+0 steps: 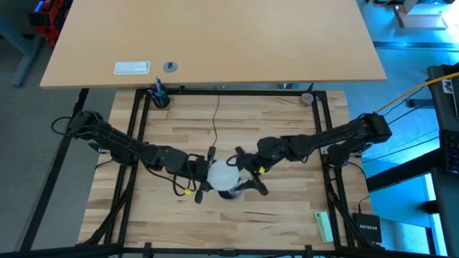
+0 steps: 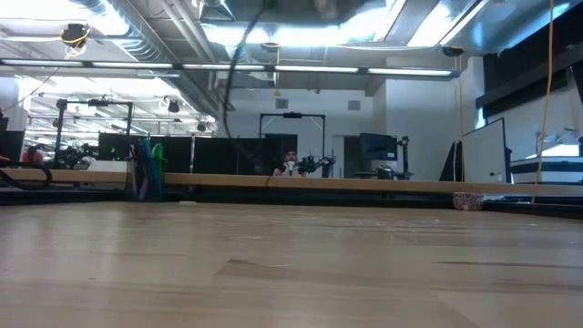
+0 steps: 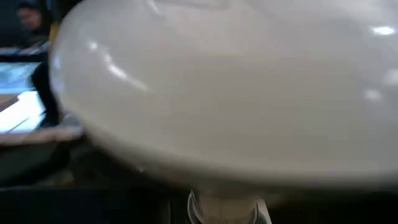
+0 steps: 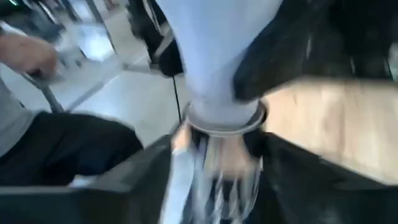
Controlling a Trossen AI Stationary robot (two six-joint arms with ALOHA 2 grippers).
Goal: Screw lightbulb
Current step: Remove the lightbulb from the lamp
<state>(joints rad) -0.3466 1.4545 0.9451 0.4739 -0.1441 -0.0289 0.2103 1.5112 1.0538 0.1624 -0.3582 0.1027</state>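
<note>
I am gripping the frosted white lightbulb [image 1: 222, 174] with the clenched left gripper [image 1: 203, 178]; right gripper [image 1: 247, 177], grip unclear, is risking cross-threading.

We see a frosted white lightbulb [image 1: 223, 174], its dome pale and evenly milky, with small bright glints in the left wrist view. In the right wrist view its neck narrows to a silvery ring above a blurred silvery base. The arms and both grippers, left [image 1: 203, 183] and right [image 1: 247, 179], are dark, almost black, with small yellow marks near the wrists. The table [image 1: 237, 129] is pale wood in long striped planks of tan and cream, framed by black rails. A thin black cord [image 1: 216, 118] crosses it. A pale green block [image 1: 324, 225] lies near one corner.
</note>
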